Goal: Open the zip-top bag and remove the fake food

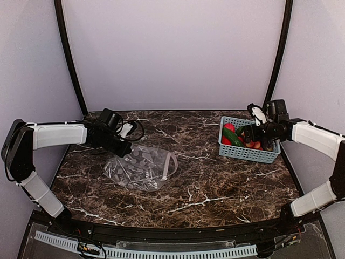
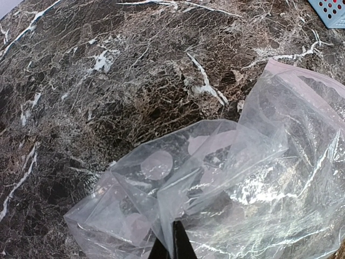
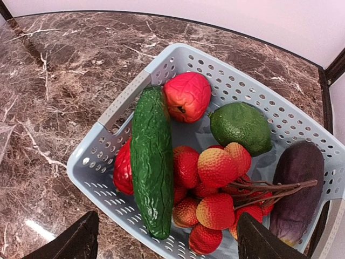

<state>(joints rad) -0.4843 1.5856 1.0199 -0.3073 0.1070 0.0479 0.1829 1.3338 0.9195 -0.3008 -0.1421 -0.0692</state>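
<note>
Left gripper [image 2: 169,249]: its black fingertips [image 2: 178,242] are being held clenched to a point at the bottom of the left wrist view, and a fold of the clear, crinkly plastic zip-top bag [image 2: 242,178] is being pinched between them. The bag is being kept low on the dark brown white-veined marble table [image 2: 108,97], left of centre in the top view [image 1: 143,168], crumpled and partly lifted at the pinched corner. Its zip strip [image 1: 172,162] is being shown along the edge away from the left gripper [image 1: 123,147]. Pale round marks are being seen through the plastic.

Right gripper [image 3: 168,216]: its fingers [image 3: 81,240] are being held wide apart, released, nothing grasped. It is being hovered over the light blue perforated plastic basket [image 3: 129,100], at the table's far right [image 1: 245,154], well apart from the bag.

The glossy plastic fake food is being held in that basket:
- long green cucumber [image 3: 152,162], lying across the left side
- red apple-like fruit [image 3: 187,96], at the cucumber's far end
- green lime [image 3: 241,128]
- dark purple eggplant [image 3: 296,189], against the right wall
- red-and-yellow lychee cluster [image 3: 215,189] on brown stems, between the cucumber and the eggplant
- red piece [image 3: 123,170], partly hidden under the cucumber, type not being made out
</note>
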